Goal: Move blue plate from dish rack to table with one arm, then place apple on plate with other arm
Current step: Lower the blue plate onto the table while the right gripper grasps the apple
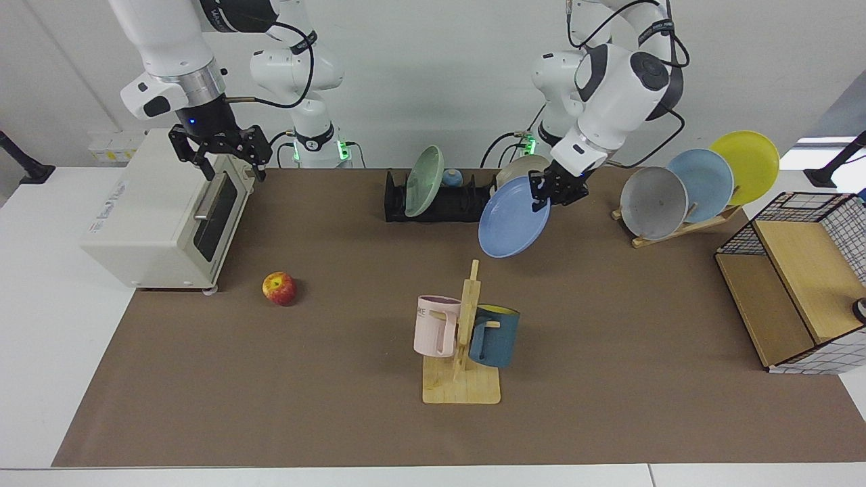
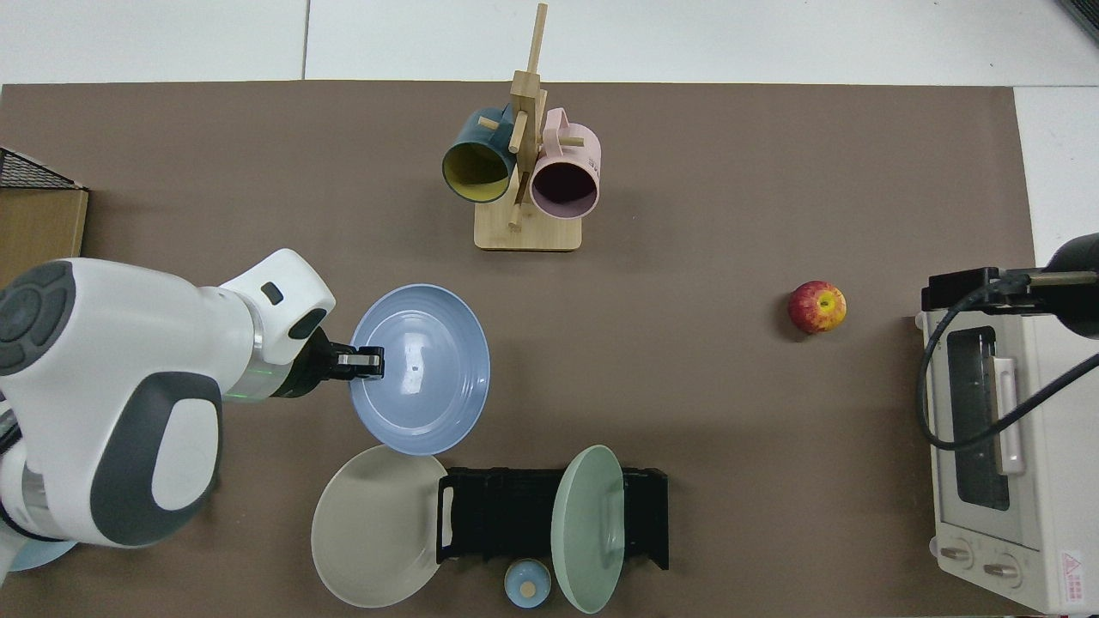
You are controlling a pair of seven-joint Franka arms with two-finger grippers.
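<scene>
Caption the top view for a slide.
Left hand carries the blue plate clear of the dish rack; apple waits.

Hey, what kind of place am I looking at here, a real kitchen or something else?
Likely a robot lab staged as a kitchen: two white arms at a table with a brown mat, a toaster oven, a dish rack and a mug stand.
</scene>
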